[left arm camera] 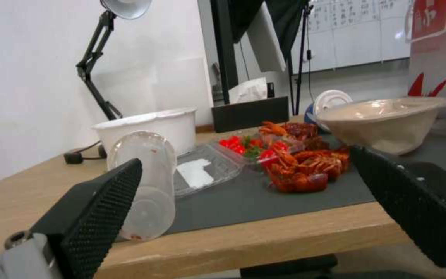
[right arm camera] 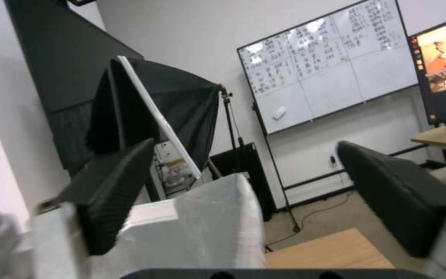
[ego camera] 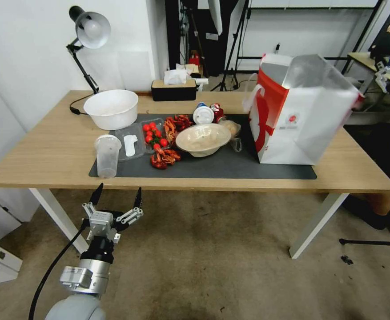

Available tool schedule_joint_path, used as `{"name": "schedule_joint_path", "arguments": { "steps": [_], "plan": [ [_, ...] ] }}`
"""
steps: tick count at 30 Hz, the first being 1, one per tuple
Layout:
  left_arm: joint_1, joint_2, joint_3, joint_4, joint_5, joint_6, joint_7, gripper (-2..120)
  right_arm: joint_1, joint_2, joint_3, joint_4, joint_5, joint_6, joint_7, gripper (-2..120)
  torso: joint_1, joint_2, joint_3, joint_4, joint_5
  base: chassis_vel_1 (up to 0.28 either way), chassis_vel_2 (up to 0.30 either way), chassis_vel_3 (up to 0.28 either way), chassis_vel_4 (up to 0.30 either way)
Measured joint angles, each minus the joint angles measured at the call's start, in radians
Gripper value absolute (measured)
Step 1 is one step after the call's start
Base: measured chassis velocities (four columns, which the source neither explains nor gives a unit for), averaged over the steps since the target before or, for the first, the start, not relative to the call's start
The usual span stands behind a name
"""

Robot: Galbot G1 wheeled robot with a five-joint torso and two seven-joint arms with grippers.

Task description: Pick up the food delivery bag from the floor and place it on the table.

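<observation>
The table [ego camera: 48, 155] spans mid-frame, bearing a mat [ego camera: 230, 166]. On the mat's right end (upright) stands the bag [ego camera: 301, 115]. A lamp [ego camera: 86, 49] stands upper left.

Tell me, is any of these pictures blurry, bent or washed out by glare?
Head view: wide-lens bending, the table edge bows, and the food delivery bag has bright glare on its foil lining. Left wrist view: the left gripper fingers loom soft and dark up close, while the crayfish behind look sharper. Right wrist view: soft overall, the whiteboard writing unreadable.
</observation>
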Motion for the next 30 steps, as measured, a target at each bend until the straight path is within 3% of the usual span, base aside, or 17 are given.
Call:
{"name": "schedule_joint_path", "arguments": {
  "steps": [4, 15, 30],
  "plan": [
    [0.000, 0.000, 0.003, 0.000, -0.002, -0.006, -0.003, 100, -0.041, 0.010, 0.032, 0.044, -0.036, 0.003, -0.011, 100, 0.000, 0.000, 0.000, 0.0000, -0.0002, 0.000, 0.000, 0.000, 0.000],
    [-0.005, 0.006, -0.004, 0.007, -0.016, -0.010, -0.001, 100, -0.189, 0.090, 0.119, 0.196, -0.184, 0.010, -0.055, 100, 0.000, 0.000, 0.000, -0.0002, 0.0000, 0.000, 0.000, 0.000, 0.000],
    [-0.016, 0.016, -0.019, 0.046, -0.029, -0.015, 0.011, 100, -0.421, 0.386, 0.127, 0.327, -0.490, 0.036, -0.194, 100, 0.000, 0.000, 0.000, -0.0001, -0.0002, 0.000, 0.000, 0.000, 0.000]
  ]
}}
